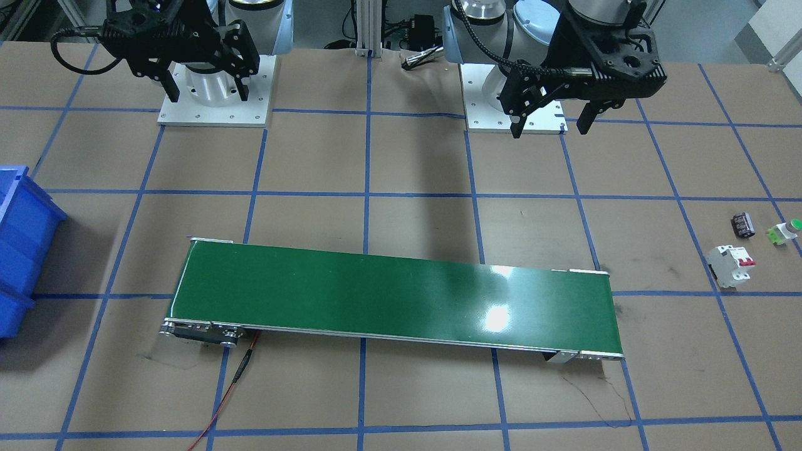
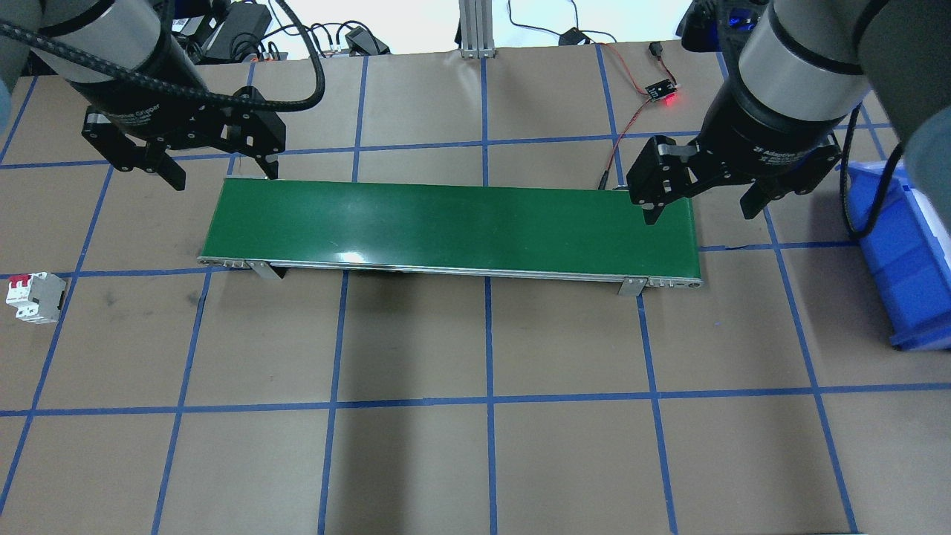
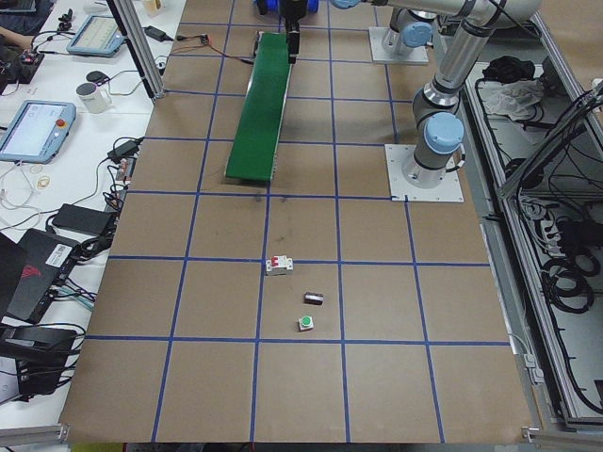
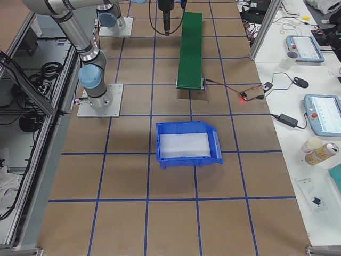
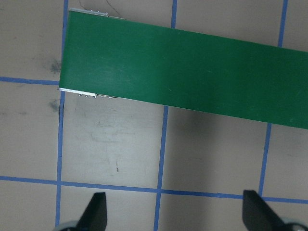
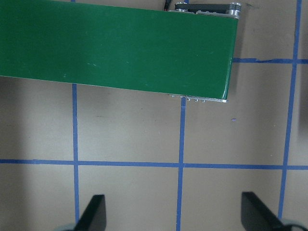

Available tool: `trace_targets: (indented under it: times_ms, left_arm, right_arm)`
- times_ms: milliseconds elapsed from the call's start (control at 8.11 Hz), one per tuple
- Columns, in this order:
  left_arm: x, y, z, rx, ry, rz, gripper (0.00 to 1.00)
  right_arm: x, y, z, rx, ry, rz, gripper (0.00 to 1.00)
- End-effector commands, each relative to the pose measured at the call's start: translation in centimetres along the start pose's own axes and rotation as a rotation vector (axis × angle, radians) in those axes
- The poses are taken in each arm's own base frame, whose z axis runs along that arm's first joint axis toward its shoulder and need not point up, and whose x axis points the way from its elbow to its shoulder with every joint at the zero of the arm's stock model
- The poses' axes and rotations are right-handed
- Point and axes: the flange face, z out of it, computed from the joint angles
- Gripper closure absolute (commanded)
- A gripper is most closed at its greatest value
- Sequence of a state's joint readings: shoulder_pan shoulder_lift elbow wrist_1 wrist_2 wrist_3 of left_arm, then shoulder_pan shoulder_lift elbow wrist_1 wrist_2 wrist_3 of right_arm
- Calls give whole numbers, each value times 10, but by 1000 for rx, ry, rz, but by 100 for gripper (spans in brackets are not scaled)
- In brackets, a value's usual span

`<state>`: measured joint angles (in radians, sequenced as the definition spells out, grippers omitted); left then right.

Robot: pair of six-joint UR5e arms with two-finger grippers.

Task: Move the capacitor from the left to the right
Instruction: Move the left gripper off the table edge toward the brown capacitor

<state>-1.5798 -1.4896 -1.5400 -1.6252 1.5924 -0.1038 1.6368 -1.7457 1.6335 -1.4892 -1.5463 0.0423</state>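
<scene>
The capacitor (image 1: 744,224), a small black stubby cylinder, lies on the table at the robot's far left, and also shows in the exterior left view (image 3: 314,299). It is out of view in the overhead and in both wrist views. My left gripper (image 1: 551,128) is open and empty. It hovers above the left end of the green conveyor belt (image 2: 453,223), well away from the capacitor, and shows in the overhead view (image 2: 223,178). My right gripper (image 2: 700,215) is open and empty above the belt's right end, and shows in the front view (image 1: 208,97).
A white circuit breaker (image 1: 730,265) with red switches and a white push button (image 1: 786,231) with a green cap lie next to the capacitor. A blue bin (image 2: 903,253) stands at the robot's far right. A red wire (image 2: 628,126) runs to the belt's right end.
</scene>
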Motion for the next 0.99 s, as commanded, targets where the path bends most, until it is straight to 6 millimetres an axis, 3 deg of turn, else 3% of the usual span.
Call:
trace_targets:
  times_ms: [0, 123, 247, 370, 494, 617, 740, 864]
  left_arm:
    - [-1, 2, 9, 7, -5, 3, 0]
    - [-11, -7, 15, 19, -6, -2, 0]
    - [-35, -17, 14, 30, -11, 11, 0]
    - [-90, -32, 18, 23, -15, -15, 0]
    - [-165, -44, 28, 1, -22, -23, 0]
    - [-223, -49, 40, -27, -26, -10, 0]
    - [-269, -50, 51, -46, -27, 33, 0]
    - [-321, -64, 64, 7, -78, 164, 0]
  right_arm:
    - [0, 0, 0, -1, 2, -4, 0]
    - [0, 1, -1, 0, 1, -5, 0]
    - [0, 0, 0, -1, 2, -4, 0]
    - [0, 0, 0, -1, 2, -4, 0]
    - [0, 1, 0, -1, 2, -4, 0]
    - [0, 0, 0, -3, 2, -4, 0]
    - [0, 1, 0, -1, 2, -4, 0]
    - [0, 1, 0, 0, 1, -2, 0]
